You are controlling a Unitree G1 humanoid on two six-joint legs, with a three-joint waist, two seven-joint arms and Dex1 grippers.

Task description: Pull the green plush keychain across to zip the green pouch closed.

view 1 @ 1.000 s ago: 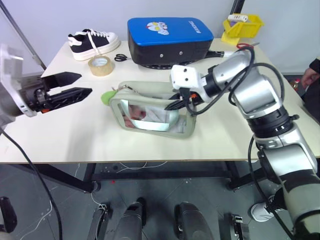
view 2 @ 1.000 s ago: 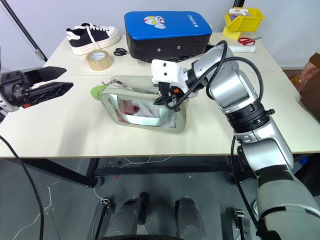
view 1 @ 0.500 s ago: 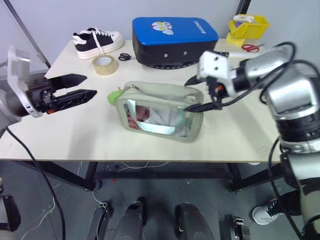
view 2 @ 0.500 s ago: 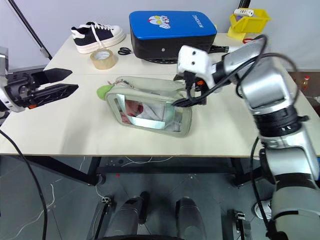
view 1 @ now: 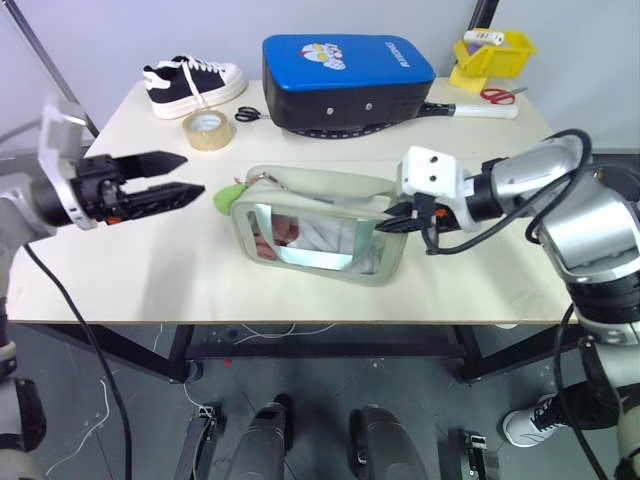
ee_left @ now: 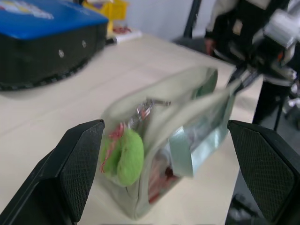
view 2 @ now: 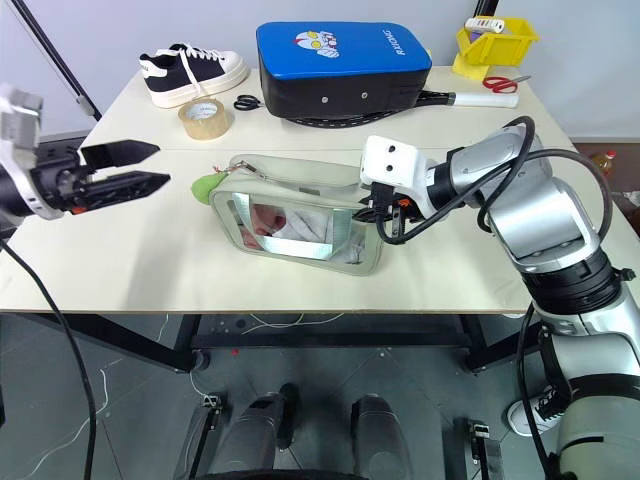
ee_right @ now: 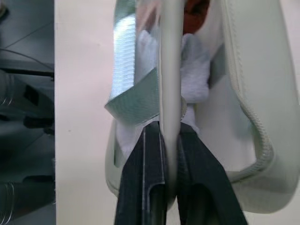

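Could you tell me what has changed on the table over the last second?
The right gripper drew back from over the green pouch to its right end, opened on the way, and is now shut on its rim. The left gripper, open, edged toward the green plush keychain. Keychain and pouch stayed put.

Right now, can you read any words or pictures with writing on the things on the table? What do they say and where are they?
Blue-topped black case: white lettering along its right side, too small to read surely; the cartoon picture beside it has no readable words.
Green pouch: no writing seen.
Tape roll, sneaker, yellow bin: no readable text.
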